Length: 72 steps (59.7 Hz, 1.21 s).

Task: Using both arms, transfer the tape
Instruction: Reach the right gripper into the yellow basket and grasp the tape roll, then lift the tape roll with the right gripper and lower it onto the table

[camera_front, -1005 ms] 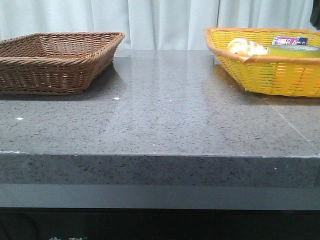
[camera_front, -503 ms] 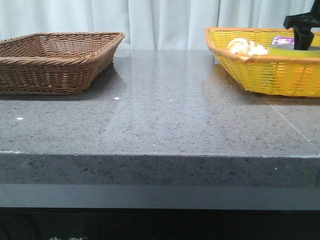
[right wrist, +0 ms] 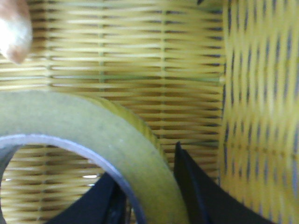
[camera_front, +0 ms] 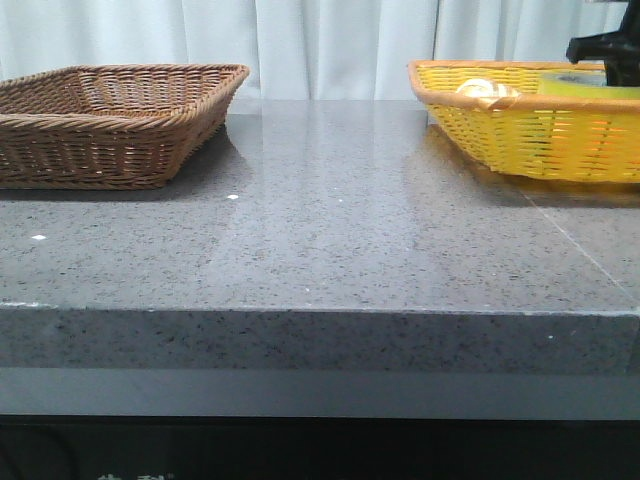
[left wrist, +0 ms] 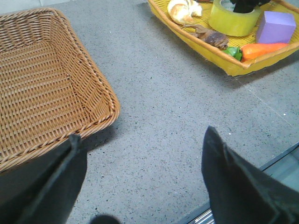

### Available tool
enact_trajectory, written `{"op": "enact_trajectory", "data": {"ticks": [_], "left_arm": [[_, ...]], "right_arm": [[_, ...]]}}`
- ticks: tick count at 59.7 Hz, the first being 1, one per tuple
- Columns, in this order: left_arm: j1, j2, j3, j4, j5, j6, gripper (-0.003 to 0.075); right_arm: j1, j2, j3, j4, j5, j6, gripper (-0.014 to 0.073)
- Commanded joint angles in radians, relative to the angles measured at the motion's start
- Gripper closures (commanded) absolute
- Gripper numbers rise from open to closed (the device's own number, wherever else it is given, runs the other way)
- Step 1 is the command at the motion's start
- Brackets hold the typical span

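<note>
A: Where is the tape point(left wrist: 234, 18) sitting?

B: In the yellow basket point(left wrist: 205, 49) at the far right of the counter point(camera_front: 330, 220), lying flat with its hole upward. In the left wrist view a purple block point(left wrist: 275, 27) is just beside it, an orange carrot point(left wrist: 261, 49) lies near that, and a pale bread roll point(left wrist: 184, 9) is on its other side.

A: And the right gripper point(right wrist: 149, 196)?

B: It is down at the tape. In the right wrist view one black finger point(right wrist: 198, 196) is outside the tape's wall and the other is inside the hole, so the wall lies between them. Both seem pressed against it, closed on the tape.

A: The left one?

B: The left gripper point(left wrist: 140, 182) hangs over the grey counter beside the brown basket point(left wrist: 42, 88), its fingers spread wide apart and holding nothing.
</note>
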Motion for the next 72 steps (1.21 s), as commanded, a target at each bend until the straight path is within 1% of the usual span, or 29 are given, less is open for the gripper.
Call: {"op": "enact_trajectory", "data": {"ticks": [1, 12, 19, 32, 40, 46, 63, 72], "left_arm": [[-0.008, -0.002, -0.036, -0.007, -0.068, -0.001, 0.0208], [-0.008, -0.002, -0.036, -0.007, -0.068, -0.001, 0.0208], [-0.008, -0.002, -0.036, -0.007, -0.068, -0.001, 0.0208], [-0.008, -0.002, -0.036, -0.007, -0.068, -0.001, 0.0208], [-0.008, -0.002, -0.036, -0.007, -0.068, -0.001, 0.0208], [-0.008, -0.002, -0.036, -0.007, -0.068, -0.001, 0.0208], [-0.008, -0.002, -0.036, -0.007, -0.068, -0.001, 0.0208], [-0.008, -0.002, -0.036, -0.007, -0.068, -0.001, 0.0208]], "right_arm": [[-0.006, -0.108, -0.045, -0.001, -0.026, -0.012, 0.0464], [-0.004, -0.184, -0.045, 0.006, -0.006, -0.015, 0.0464], [0.003, -0.234, -0.045, 0.048, 0.013, -0.017, 0.0464], [0.058, -0.316, -0.045, 0.097, 0.077, -0.063, 0.0464], [0.13, -0.345, -0.045, 0.103, 0.116, -0.064, 0.0464], [0.217, -0.353, -0.045, 0.103, 0.145, -0.064, 0.0464], [0.451, -0.346, -0.045, 0.102, 0.141, -0.069, 0.0464], [0.529, -0.316, -0.044, 0.102, 0.144, -0.073, 0.0464]]}}
